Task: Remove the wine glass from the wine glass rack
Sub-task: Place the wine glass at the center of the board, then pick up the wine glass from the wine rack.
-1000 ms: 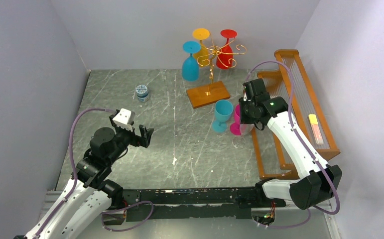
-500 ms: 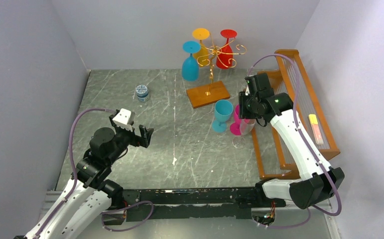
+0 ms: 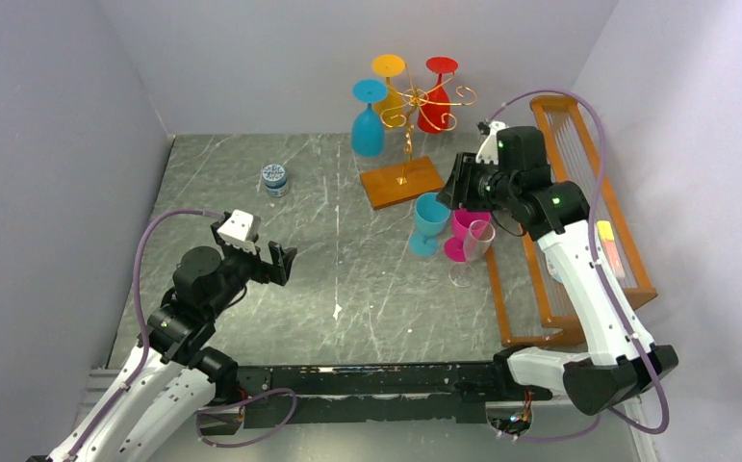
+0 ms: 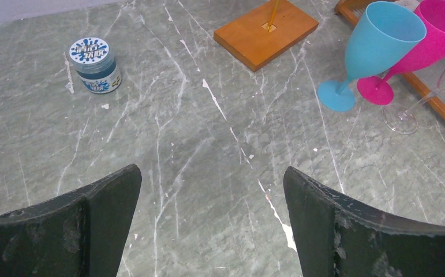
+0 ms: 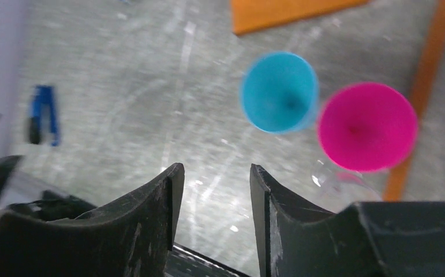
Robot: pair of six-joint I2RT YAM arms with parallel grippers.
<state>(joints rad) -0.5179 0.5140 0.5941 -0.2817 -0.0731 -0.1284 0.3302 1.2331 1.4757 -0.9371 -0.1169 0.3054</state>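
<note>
Three wine glasses hang foot-up on the wine glass rack (image 3: pixel 411 120): hanging blue glass (image 3: pixel 368 133) on its left, yellow glass (image 3: pixel 388 65) behind, red glass (image 3: pixel 434 111) on its right. Likely light, stiff and slick (treat as breakable). Grip the bowl or stem, then slide the foot out along the wire arm.

Right tool (image 5: pixel 215 168) is near the rack's right, fingers apart, empty. Left tool (image 4: pixel 211 172) is well off its near-left, wide apart, empty.

The wall sits close behind the rack. Upright blue glass (image 3: pixel 431 219), pink glass (image 3: pixel 464 229), clear glass (image 3: pixel 477 241) and orange frame (image 3: pixel 535 339) crowd its right. The table (image 3: pixel 328 221) to its left is open.

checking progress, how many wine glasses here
6. On the rack: blue glass, yellow glass, red glass. On the table: turquoise glass, pink glass, clear glass. None seems hidden.
</note>
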